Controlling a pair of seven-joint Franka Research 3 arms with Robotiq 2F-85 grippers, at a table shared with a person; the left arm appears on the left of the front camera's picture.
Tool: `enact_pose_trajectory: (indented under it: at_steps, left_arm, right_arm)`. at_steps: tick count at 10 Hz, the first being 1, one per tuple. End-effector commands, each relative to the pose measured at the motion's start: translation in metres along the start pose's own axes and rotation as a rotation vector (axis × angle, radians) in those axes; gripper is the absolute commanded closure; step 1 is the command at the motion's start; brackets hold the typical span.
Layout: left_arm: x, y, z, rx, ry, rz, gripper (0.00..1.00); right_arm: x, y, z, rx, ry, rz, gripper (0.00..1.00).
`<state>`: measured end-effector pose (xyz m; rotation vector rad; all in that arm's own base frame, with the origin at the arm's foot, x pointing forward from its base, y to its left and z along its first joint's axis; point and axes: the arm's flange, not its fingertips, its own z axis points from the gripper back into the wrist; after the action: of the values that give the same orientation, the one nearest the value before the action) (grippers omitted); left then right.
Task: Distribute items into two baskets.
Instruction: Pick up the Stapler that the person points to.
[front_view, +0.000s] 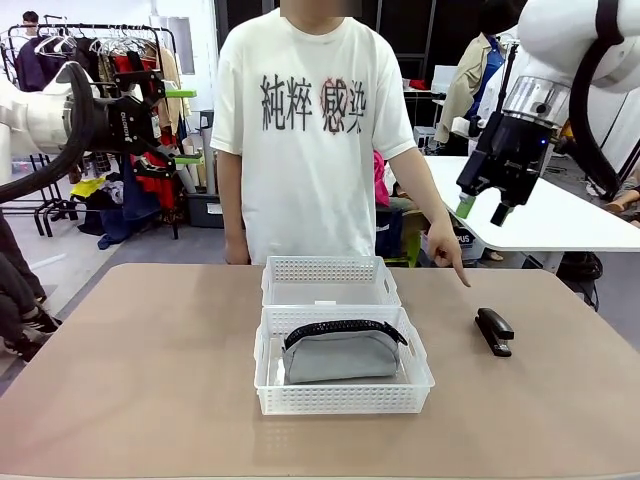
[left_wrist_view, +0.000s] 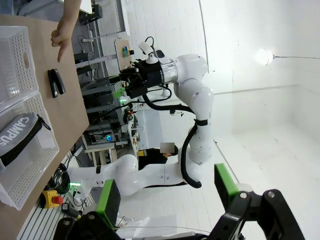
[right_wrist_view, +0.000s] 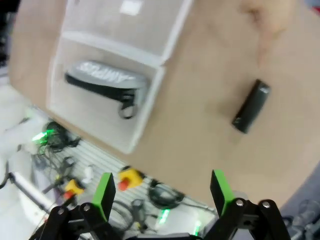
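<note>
Aloft, left hand (front_view: 184, 126) and right hand (front_view: 481, 212) both gape wide, empty.

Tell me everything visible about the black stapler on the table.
The small black stapler is a slim, elongated bar, shut, dark all over; its material is unclear. It lies flat on the tan tabletop, its length running roughly away from the robot. It sits to the robot's right of the nearer white lattice-sided plastic basket and apart from it. The person's hand points a finger down toward its far end without touching. Only the table touches it.
</note>
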<state>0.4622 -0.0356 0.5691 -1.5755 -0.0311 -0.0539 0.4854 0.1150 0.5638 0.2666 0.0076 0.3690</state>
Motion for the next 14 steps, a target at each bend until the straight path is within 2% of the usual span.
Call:
enact_pose_trajectory:
  at_steps: [1,3,4,7,8,9,11,13,14]
  left_arm:
    - [-0.004,-0.002,0.001,-0.005,0.006,0.007,0.0]
    - [-0.004,-0.002,0.001,-0.005,0.006,0.007,0.0]
    - [-0.004,-0.002,0.001,-0.005,0.006,0.007,0.0]
    - [-0.004,-0.002,0.001,-0.005,0.006,0.007,0.0]
    - [-0.004,-0.002,0.001,-0.005,0.006,0.007,0.0]
    - [-0.004,-0.002,0.001,-0.005,0.006,0.007,0.0]
    - [-0.004,-0.002,0.001,-0.005,0.006,0.007,0.0]
    - [-0.004,-0.002,0.001,-0.005,0.006,0.007,0.0]
    - [-0.004,-0.002,0.001,-0.005,0.006,0.007,0.0]
  right_arm:
    - [-0.014,-0.005,-0.024,-0.102,-0.059,-0.06,0.0]
    - [-0.015,-0.019,-0.034,-0.126,-0.114,-0.109,0.0]
    - [-0.005,-0.015,-0.017,-0.093,-0.045,-0.015,0.0]
    - [-0.005,-0.015,-0.017,-0.093,-0.045,-0.015,0.0]
    - [-0.007,-0.016,-0.026,-0.098,-0.057,-0.032,0.0]
    - [-0.004,-0.022,-0.042,-0.111,-0.103,-0.111,0.0]
    - [-0.009,-0.031,-0.068,-0.222,-0.174,-0.197,0.0]
    - [-0.018,-0.037,-0.089,-0.283,-0.122,-0.229,0.0]
    - [-0.024,-0.041,-0.101,-0.352,-0.151,-0.24,0.0]
